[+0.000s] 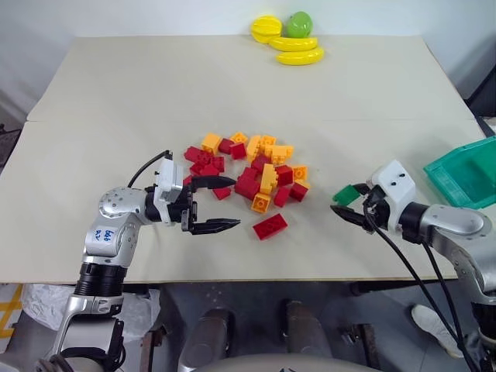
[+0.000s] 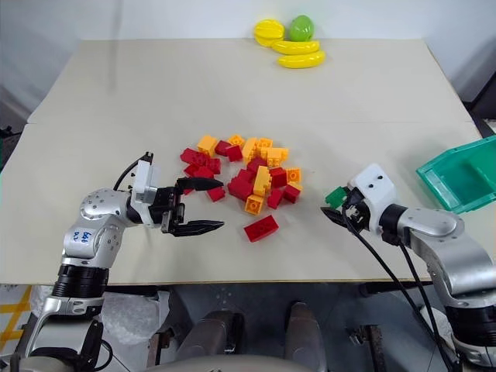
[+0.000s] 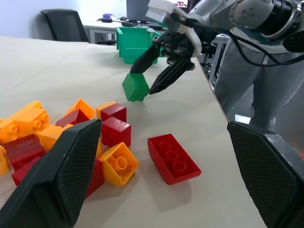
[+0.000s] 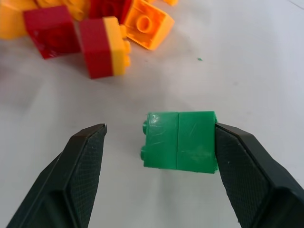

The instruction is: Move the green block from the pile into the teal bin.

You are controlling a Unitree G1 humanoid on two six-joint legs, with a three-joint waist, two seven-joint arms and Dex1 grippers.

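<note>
The green block [image 4: 179, 139] lay on the worktop [image 1: 232, 85], clear of the pile [image 1: 248, 174] and between my right gripper [image 1: 350, 203] jaws, which stood parted; one finger touched the block's side, the other stood off it. The teal bin [image 1: 465, 174] sat at the worktop's right edge, apart from the block. My left gripper [image 1: 213, 204] hovered beside the pile, jaws wide apart and empty.
</note>
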